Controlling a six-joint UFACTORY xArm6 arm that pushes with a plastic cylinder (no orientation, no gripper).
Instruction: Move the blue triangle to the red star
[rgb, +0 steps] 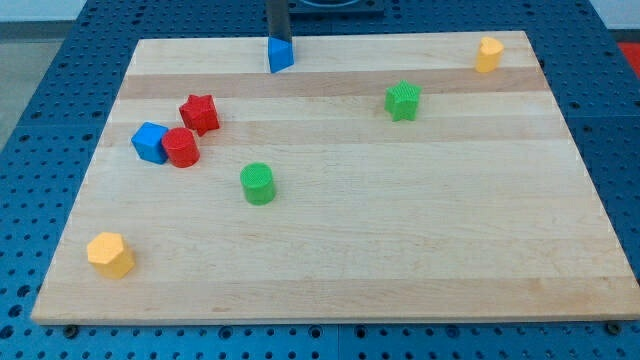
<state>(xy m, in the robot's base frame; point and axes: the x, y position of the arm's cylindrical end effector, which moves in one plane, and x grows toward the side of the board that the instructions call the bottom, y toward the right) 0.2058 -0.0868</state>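
Observation:
The blue triangle (280, 55) sits near the board's top edge, left of centre. My tip (277, 38) stands right behind it, at its top side, touching or nearly touching. The red star (199, 113) lies lower left of the triangle, well apart from it. A red cylinder (181, 147) and a blue block (150, 142) sit together just below the star.
A green cylinder (257, 184) lies below the red star to the right. A green star-like block (402, 101) sits at the upper right. A yellow block (488, 55) is at the top right corner, another yellow block (109, 254) at the bottom left. The wooden board (400, 230) has blue perforated table around it.

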